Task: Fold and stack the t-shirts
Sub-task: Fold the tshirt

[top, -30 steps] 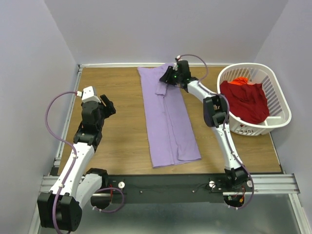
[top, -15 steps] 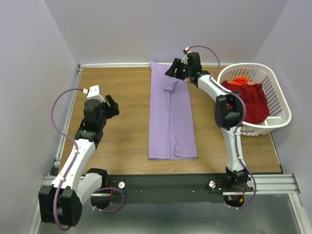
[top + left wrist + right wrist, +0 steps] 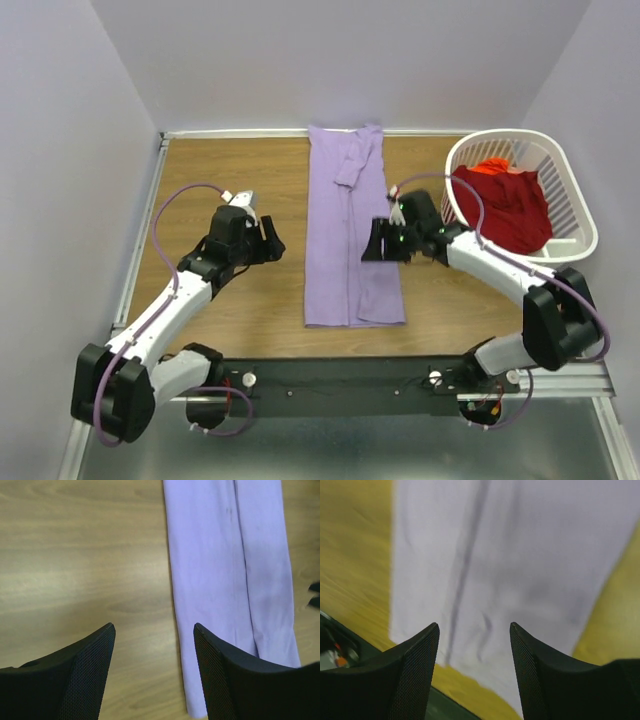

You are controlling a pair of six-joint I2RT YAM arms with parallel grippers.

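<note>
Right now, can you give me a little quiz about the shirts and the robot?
1. True or false: the purple shirt lies inside the basket.
2. What colour is the shirt in the basket? A red, B green, C blue.
3. Are the left jaws open or shut?
Key: 1 false, it lies flat on the table; 2 A; 3 open.
</note>
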